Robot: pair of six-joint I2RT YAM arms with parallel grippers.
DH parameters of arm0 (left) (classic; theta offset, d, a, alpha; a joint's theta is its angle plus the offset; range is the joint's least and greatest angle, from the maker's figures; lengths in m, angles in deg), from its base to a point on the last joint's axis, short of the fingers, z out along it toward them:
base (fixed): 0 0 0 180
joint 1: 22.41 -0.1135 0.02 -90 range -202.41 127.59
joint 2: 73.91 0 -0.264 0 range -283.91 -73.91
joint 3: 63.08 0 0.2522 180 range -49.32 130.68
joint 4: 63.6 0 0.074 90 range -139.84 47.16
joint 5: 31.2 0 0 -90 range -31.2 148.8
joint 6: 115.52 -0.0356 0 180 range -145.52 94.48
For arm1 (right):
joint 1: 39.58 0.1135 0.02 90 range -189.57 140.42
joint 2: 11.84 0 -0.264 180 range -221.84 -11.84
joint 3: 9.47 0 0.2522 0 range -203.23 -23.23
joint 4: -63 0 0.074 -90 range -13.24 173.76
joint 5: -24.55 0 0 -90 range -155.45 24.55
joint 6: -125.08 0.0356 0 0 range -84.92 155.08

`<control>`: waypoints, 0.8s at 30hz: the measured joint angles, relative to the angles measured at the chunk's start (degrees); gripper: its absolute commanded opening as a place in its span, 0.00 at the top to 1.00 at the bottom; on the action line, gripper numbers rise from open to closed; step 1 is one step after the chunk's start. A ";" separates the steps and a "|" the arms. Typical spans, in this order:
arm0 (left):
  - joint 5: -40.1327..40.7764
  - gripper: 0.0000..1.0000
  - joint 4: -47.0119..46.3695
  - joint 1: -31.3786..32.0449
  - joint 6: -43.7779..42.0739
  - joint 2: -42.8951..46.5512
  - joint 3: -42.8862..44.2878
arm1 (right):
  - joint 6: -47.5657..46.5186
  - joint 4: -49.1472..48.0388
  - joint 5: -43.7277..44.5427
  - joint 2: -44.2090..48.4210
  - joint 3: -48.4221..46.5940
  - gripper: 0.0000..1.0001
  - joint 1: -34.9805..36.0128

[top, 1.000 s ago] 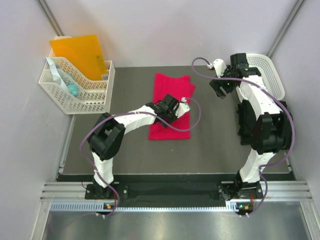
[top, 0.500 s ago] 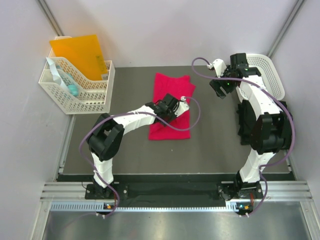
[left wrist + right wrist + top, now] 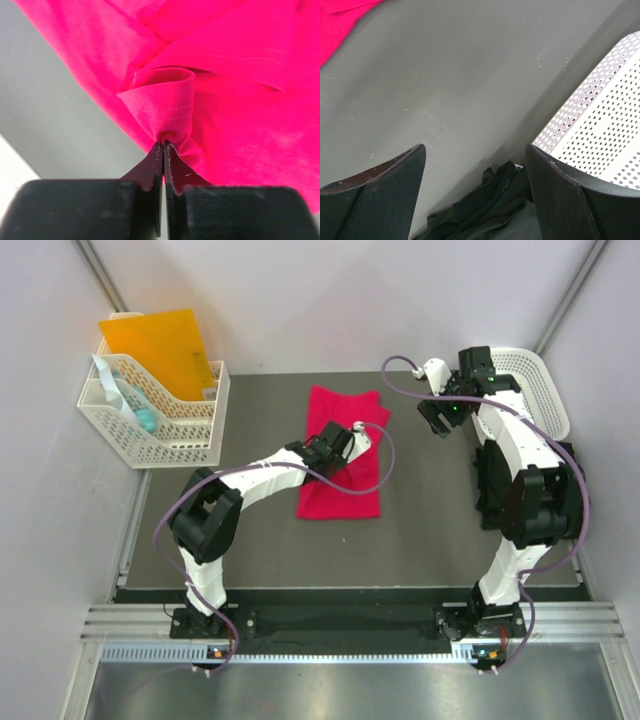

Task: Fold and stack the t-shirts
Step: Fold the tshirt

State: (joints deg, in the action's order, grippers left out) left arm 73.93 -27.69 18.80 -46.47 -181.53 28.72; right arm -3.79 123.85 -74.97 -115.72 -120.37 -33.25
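Red t-shirt (image 3: 338, 498) in the middle of your table (image 3: 430, 525).
The black t-shirt (image 3: 485, 215) lies crumpled at the right by the basket (image 3: 600, 125); your left gripper (image 3: 163, 145) pinches a red hem fold, your right gripper (image 3: 475, 150) hovers spread above bare table.

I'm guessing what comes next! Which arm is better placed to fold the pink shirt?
Probably left: the left end effector is shut on a fold of the pink shirt, while the right end effector is open, off by the white basket.
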 measured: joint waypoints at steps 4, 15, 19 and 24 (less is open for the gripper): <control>3.17 0.83 -1.18 -0.66 0.33 0.00 -0.02 | 0.00 -0.20 0.00 0.00 0.35 0.19 0.02; 10.43 0.67 -2.47 -5.03 3.26 -2.38 0.79 | -0.37 -0.50 0.02 0.00 1.88 0.19 0.79; 12.09 0.44 -2.60 -6.29 3.28 -3.19 0.79 | -1.40 -0.55 0.35 0.11 5.07 0.18 2.05; 12.28 0.37 -5.33 -7.32 3.04 -3.21 0.68 | -3.10 0.02 1.46 0.24 9.05 0.18 6.43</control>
State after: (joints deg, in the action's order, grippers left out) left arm 86.22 -33.02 11.48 -43.43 -184.74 29.40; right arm -6.89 123.87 -73.50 -115.47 -111.32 -26.82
